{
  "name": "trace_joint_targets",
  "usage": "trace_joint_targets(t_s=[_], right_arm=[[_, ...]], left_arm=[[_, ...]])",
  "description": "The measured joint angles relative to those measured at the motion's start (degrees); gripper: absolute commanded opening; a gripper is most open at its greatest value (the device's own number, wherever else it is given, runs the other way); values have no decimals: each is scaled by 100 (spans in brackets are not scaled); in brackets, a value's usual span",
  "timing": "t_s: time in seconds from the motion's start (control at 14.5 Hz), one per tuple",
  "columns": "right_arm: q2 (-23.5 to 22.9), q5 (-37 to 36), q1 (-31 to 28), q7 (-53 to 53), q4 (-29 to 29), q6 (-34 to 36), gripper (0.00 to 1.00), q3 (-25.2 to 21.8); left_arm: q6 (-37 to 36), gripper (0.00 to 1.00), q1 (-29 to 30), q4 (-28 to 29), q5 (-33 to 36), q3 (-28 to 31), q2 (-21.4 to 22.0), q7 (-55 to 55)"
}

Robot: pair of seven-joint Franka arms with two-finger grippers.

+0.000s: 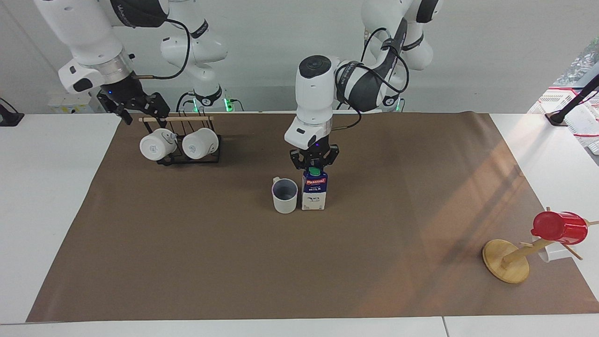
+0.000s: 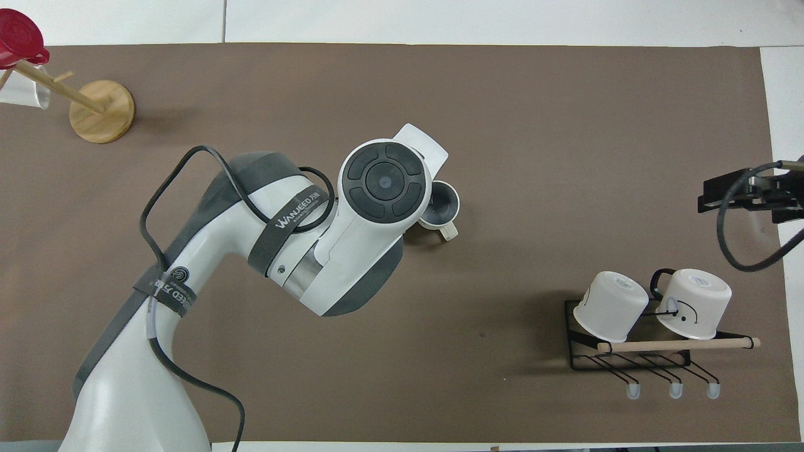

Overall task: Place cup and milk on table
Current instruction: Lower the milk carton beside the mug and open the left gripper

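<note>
In the facing view we take the cup (image 1: 284,195) as our landmark. It stands upright on the brown sheet of the counter (image 1: 187,262), mouth up, off-white outside and grey-blue inside, its small handle turned toward the right arm's end. The milk (image 1: 314,190) stands just beside it, toward the left arm's end, so close that we cannot tell whether the 2 touch. The carton is upright: dark blue top, white lower half, red band, green cap. Its base looks to be on the sheet. The left hand (image 1: 314,164) is clamped on the milk at its top, around the cap. The right hand (image 1: 135,105) hangs with its fingers apart well away from the cup, over the rack (image 1: 187,157) that carries 2 white mugs (image 1: 180,144); that arm is still moving away.

We judge the risk to lie in the release. If the left hand opens while off-centre, or lifts before it has fully let go, it could tip the tall, narrow carton into the cup. A sideways exit could also knock the cup.

In the overhead view the left arm covers the milk and part of the cup (image 2: 445,210); only the cup's rim and handle show. The right hand (image 2: 735,196) sits at the sheet's edge, far from the cup.
</note>
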State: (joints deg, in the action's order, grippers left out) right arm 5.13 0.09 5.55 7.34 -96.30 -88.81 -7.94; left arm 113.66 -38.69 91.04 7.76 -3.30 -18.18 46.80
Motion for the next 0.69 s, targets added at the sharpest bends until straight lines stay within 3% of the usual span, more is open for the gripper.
trace_joint_targets(t_s=[0.07, 0.21, 0.28, 0.41, 0.69], right_arm=[[-4, 0, -86, -41, 21, 1, 100, -4], [-23, 0, -221, -60, 35, 1, 100, 45], [-35, 0, -391, -61, 37, 1, 100, 210], [-51, 0, -773, -61, 37, 1, 100, 638], [-54, -3, -821, -61, 39, -1, 100, 753]], left_arm=[[-2, 0, 0, 0, 0, 3, 0, 0], [-6, 82, 0, 0, 1, 16, 0, 1], [-8, 100, 0, -1, 2, 24, 0, 1], [-16, 100, 0, -1, 31, 47, -1, 2], [-33, 100, 29, -113, 39, 102, 38, 21]])
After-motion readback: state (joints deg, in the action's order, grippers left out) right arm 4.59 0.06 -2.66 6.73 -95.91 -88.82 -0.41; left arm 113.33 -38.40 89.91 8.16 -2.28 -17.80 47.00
